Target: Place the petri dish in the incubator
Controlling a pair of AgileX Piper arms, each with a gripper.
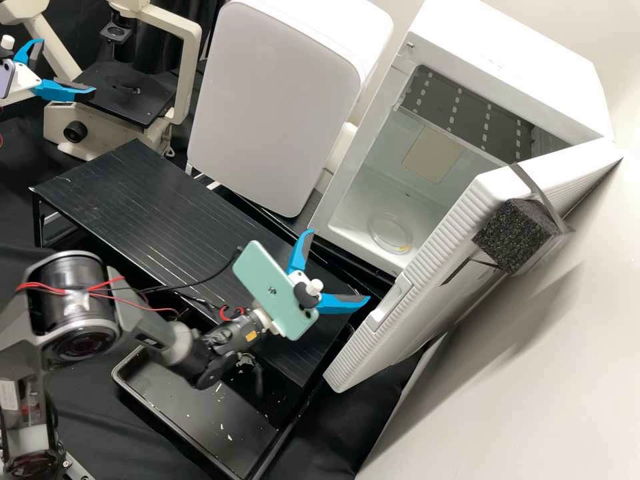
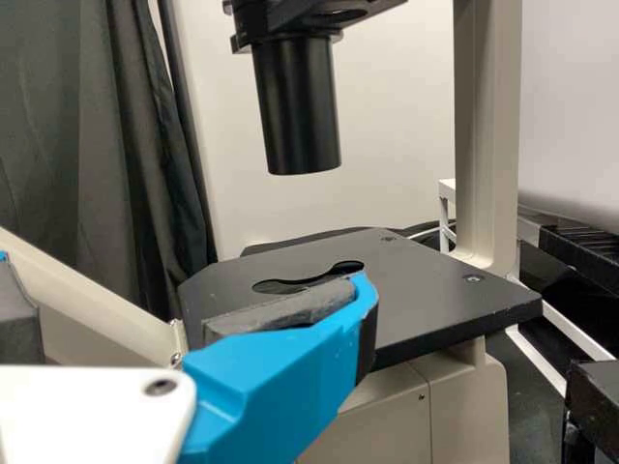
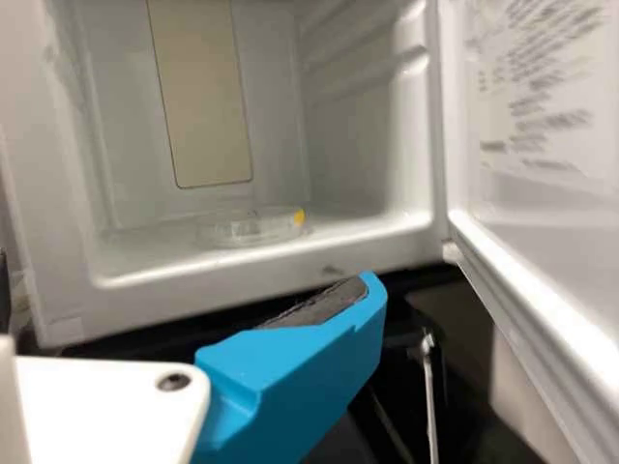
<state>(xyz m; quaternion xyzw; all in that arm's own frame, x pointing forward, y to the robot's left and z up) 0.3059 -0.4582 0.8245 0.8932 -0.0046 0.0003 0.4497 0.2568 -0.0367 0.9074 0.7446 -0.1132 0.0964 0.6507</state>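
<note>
Inside the white incubator, the clear petri dish lies on the floor near the opening. The right gripper stands open outside the doorway, apart from the dish. In the right wrist view, the dish, with a yellow mark at its rim, rests behind the incubator's front edge, beyond the open right gripper. At the upper left, the left gripper is open beside the microscope; the left wrist view has this gripper before the microscope stage.
The incubator door is swung open, with a black foam block on it. A white closed cabinet stands beside the incubator. The microscope stage lies beyond the ribbed black platform. A black tray is below the right arm.
</note>
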